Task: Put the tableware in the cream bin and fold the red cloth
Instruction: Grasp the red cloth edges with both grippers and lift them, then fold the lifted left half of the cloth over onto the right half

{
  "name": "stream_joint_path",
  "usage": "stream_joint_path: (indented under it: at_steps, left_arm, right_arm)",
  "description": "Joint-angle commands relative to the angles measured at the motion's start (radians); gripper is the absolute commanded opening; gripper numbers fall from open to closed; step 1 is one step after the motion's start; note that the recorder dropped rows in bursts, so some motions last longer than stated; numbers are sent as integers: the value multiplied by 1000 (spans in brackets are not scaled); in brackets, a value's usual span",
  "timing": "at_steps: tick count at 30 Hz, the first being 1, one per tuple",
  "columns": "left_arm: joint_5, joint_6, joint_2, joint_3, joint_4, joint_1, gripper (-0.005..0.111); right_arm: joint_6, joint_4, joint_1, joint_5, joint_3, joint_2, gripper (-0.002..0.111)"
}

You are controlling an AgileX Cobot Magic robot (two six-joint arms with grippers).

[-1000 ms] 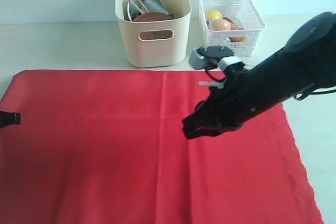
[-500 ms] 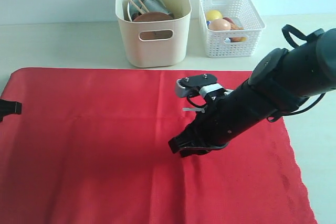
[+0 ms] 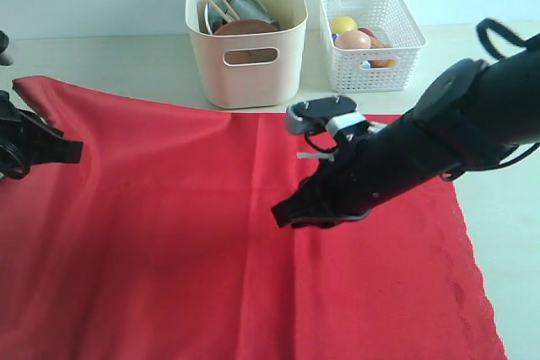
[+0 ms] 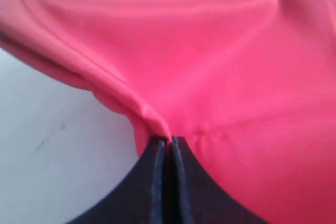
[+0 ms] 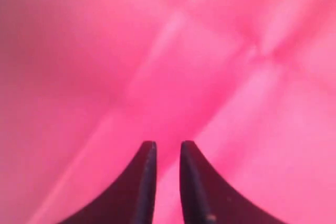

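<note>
The red cloth (image 3: pixel 169 233) covers most of the table. My left gripper (image 3: pixel 76 151) is at its left edge, shut on a pinch of the fabric (image 4: pixel 167 140) and holding that edge lifted off the table. My right gripper (image 3: pixel 280 215) is low over the cloth's middle; its jaws (image 5: pixel 168 144) stand a little apart with only red cloth (image 5: pixel 105 51) behind them. The cream bin (image 3: pixel 245 77) stands behind the cloth with tableware inside: chopsticks (image 3: pixel 215 4), a steel cup (image 3: pixel 243 4) and a brown plate (image 3: pixel 245 29) show above the rim.
A white lattice basket (image 3: pixel 375 77) with food items stands to the right of the cream bin. Bare pale table (image 3: pixel 101 65) runs behind the cloth and along its right side. The right arm's dark body (image 3: pixel 456 128) spans the cloth's right half.
My left gripper has come in from the left edge and raised the cloth's left side, so the far-left corner is up. The right gripper is still close to where it was, but is moving now.
</note>
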Motion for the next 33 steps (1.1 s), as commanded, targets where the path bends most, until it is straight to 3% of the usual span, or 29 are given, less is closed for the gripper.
stream_joint_path:
  at_steps: [1, 13, 22, 33]
  left_arm:
    - [68, 3, -43, -51, -10, -99, 0]
    - [122, 3, -11, -318, -15, -425, 0]
    - [161, 3, 182, -512, -15, -612, 0]
    - [171, -6, 480, -809, -19, -755, 0]
  right_arm:
    - [15, -86, -17, -65, 3, -175, 17]
    - [298, -472, -194, -142, 3, -675, 17]
    - [336, -632, -221, -113, 3, -884, 17]
    - [786, -1137, -221, -77, 3, -943, 17]
